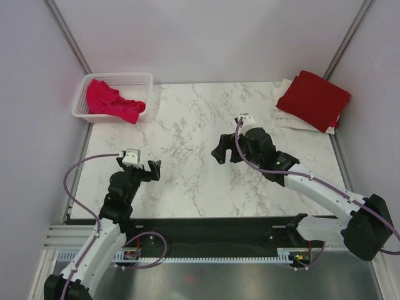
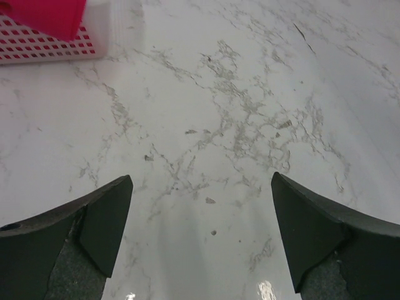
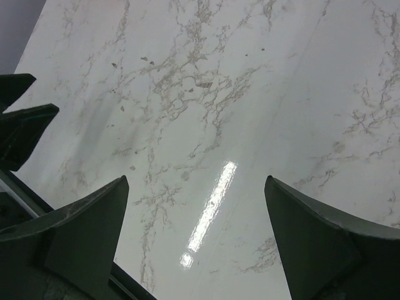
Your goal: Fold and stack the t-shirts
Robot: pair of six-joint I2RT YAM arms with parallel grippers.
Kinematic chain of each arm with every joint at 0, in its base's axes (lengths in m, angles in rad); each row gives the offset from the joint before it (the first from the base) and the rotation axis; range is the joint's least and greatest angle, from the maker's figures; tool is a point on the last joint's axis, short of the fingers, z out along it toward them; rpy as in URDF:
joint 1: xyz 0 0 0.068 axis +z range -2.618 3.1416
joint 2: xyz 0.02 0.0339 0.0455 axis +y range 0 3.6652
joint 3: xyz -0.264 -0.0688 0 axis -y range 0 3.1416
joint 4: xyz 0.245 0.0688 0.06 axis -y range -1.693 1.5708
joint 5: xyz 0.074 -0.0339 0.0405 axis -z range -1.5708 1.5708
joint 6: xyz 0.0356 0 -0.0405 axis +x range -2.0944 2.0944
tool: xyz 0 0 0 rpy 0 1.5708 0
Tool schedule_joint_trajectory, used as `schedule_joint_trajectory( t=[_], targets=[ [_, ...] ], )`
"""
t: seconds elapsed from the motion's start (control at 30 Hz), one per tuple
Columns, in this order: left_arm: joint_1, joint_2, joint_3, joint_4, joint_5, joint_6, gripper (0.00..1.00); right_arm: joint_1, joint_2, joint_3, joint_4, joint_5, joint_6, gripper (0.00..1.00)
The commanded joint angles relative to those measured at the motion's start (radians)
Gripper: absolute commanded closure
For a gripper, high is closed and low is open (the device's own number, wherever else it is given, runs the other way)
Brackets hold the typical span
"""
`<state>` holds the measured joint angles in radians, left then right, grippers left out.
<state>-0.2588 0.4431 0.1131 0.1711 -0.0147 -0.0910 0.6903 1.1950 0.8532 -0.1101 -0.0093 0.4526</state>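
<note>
A folded dark red t-shirt (image 1: pixel 314 99) lies on top of a folded cream-white t-shirt (image 1: pixel 285 114) at the far right corner of the marble table (image 1: pixel 187 137). A crumpled bright pink-magenta t-shirt (image 1: pixel 112 102) lies in the white mesh basket (image 1: pixel 142 80) at the far left; its edge shows in the left wrist view (image 2: pixel 44 15). My left gripper (image 1: pixel 149 169) is open and empty above the near left of the table (image 2: pixel 200 125). My right gripper (image 1: pixel 226 150) is open and empty above the table's middle (image 3: pixel 206 94). No orange shirt is in view.
Grey walls close in the table on three sides. A black rail (image 1: pixel 206 226) runs along the table's near edge between the arm bases. The basket's corner shows in the left wrist view (image 2: pixel 94 47). My left gripper's fingers (image 3: pixel 19 125) show in the right wrist view.
</note>
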Motion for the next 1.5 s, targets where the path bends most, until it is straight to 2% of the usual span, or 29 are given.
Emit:
schedule_joint_trajectory(
  t=[0.0,0.13,0.17,0.27,0.3,0.37,0.4,0.43,0.5,0.57,0.6,0.63,0.7,0.8,0.93,1.1,1.47],
  targets=[
    [0.007,0.066,0.010,0.278,-0.139,0.043,0.00,0.003,-0.069,-0.040,0.055,0.069,-0.026,0.02],
    [0.013,0.254,0.011,0.427,-0.149,0.089,0.00,0.003,-0.136,-0.086,0.044,0.098,-0.049,0.02],
    [0.023,0.348,0.016,0.461,-0.177,0.089,0.00,0.005,-0.164,-0.103,0.041,0.120,-0.052,0.02],
    [0.065,0.516,0.000,0.641,-0.211,0.053,0.00,0.005,-0.213,-0.134,0.024,0.164,-0.064,0.02],
    [0.079,0.567,-0.016,0.754,-0.211,0.030,0.00,0.003,-0.222,-0.138,0.018,0.176,-0.066,0.02],
    [0.095,0.685,-0.024,0.852,-0.197,0.034,0.00,0.005,-0.250,-0.151,0.001,0.206,-0.068,0.02],
    [0.095,0.709,0.000,0.881,-0.191,0.065,0.00,0.005,-0.259,-0.154,0.000,0.230,-0.068,0.02],
    [0.096,0.729,0.013,0.890,-0.144,0.162,0.00,0.005,-0.267,-0.158,-0.003,0.239,-0.072,0.02],
    [0.118,0.819,0.048,0.912,-0.160,0.150,0.00,0.003,-0.291,-0.172,-0.007,0.259,-0.078,0.02],
    [0.170,0.902,0.030,1.046,-0.104,0.100,0.00,0.003,-0.305,-0.180,-0.007,0.273,-0.084,0.02],
    [0.182,1.021,0.001,1.114,-0.093,0.074,0.00,0.003,-0.305,-0.181,-0.008,0.281,-0.084,0.02],
    [0.188,1.043,-0.001,1.243,-0.078,0.082,0.00,0.005,-0.307,-0.183,-0.010,0.291,-0.083,0.02],
    [0.193,0.972,0.051,1.048,-0.013,0.088,0.00,0.002,-0.301,-0.184,-0.011,0.298,-0.063,0.02],
    [0.194,0.997,0.057,1.070,0.067,0.132,0.00,0.003,-0.285,-0.198,0.007,0.316,-0.019,0.02],
    [0.194,0.993,0.054,1.073,-0.008,0.105,0.00,0.003,-0.256,-0.212,0.038,0.330,0.009,0.02],
    [0.193,0.990,0.039,1.097,-0.019,0.100,0.00,0.003,-0.203,-0.209,0.038,0.518,0.081,0.02],
    [0.193,0.990,0.039,1.101,-0.034,0.100,0.00,0.003,-0.039,-0.086,0.066,0.684,-0.106,0.02]
  ],
)
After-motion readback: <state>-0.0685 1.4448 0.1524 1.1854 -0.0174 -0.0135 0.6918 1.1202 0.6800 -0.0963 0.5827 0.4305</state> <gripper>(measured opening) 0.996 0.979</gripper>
